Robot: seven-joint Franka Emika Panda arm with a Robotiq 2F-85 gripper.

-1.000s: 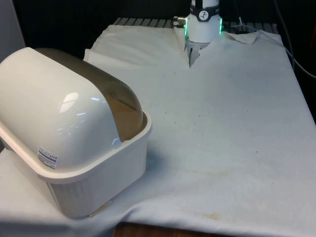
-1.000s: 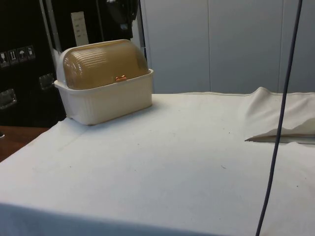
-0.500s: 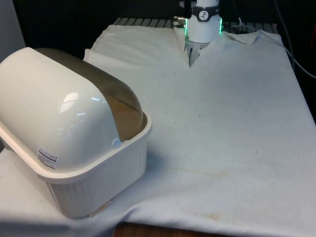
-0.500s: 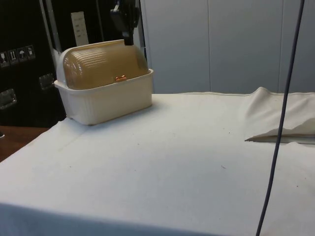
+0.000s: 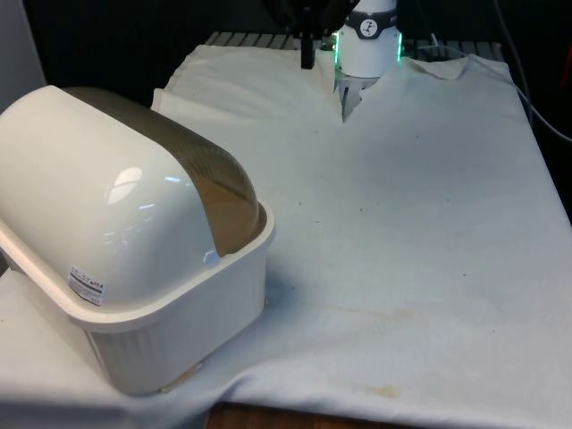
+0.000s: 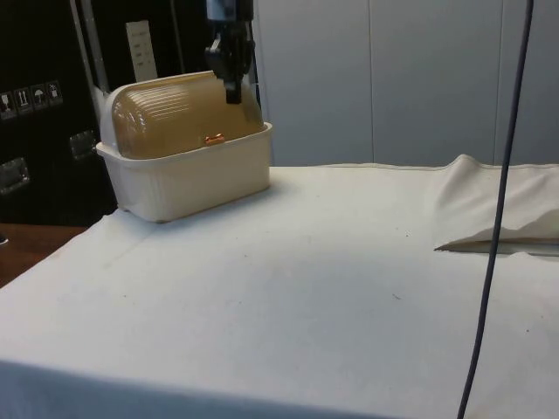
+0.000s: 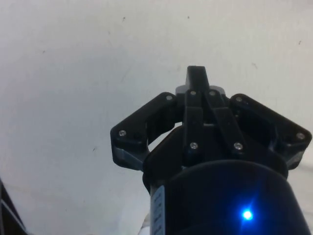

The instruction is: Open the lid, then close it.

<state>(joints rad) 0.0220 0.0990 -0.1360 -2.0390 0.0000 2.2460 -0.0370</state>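
- One bread box (image 5: 134, 259) is the largest thing on the bench (image 5: 411, 223); it sits at the front view's left, near the camera, on the white cloth.
- Its amber roll-top lid (image 6: 179, 118) is fully down, so the opening step looks not yet begun.
- Smaller is the end effector (image 6: 231, 87), which hangs in the air; in the side view it lines up with the lid's top, and in the front view it sits far back by the robot's base.
- In the wrist view its fingers (image 7: 195, 78) are pressed together, holding nothing.
- Smallest is the orange handle (image 6: 213, 139) on the lid's lower edge.
- Risk: closed fingers may slip off so small a handle, or push the light box along the cloth.
- Only the side view faces the handle; the front view sees the box's back.
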